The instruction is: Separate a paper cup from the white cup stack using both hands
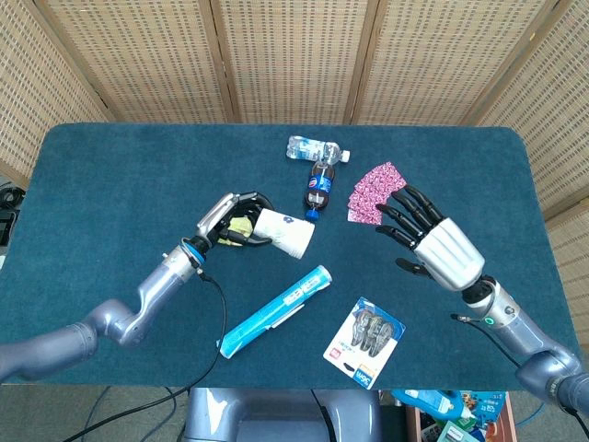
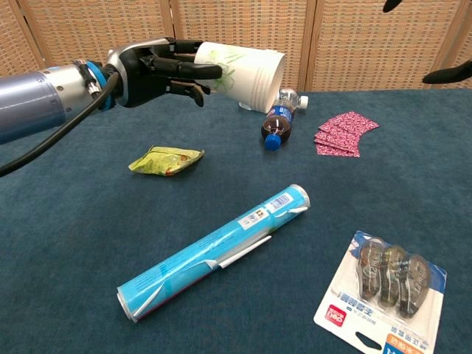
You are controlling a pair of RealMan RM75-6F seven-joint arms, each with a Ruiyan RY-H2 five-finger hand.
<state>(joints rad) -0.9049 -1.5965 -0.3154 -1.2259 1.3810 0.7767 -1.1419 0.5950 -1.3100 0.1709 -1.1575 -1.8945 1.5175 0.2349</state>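
My left hand (image 1: 228,221) (image 2: 155,70) grips the white paper cup stack (image 1: 283,232) (image 2: 243,66) by its closed end, held above the table with the rims pointing right. The stack has a green leaf print. My right hand (image 1: 431,241) hangs to the right of the stack, open with fingers spread, palm side turned away from the head camera. In the chest view only its dark fingertips (image 2: 446,74) show at the top right edge. A clear gap separates the right hand from the cup rims.
On the blue table (image 1: 110,175) lie a yellow snack packet (image 2: 165,159), a cola bottle (image 1: 318,188), a water bottle (image 1: 313,148), pink cards (image 1: 375,191), a blue tube (image 1: 274,311) and a blister pack (image 1: 364,341).
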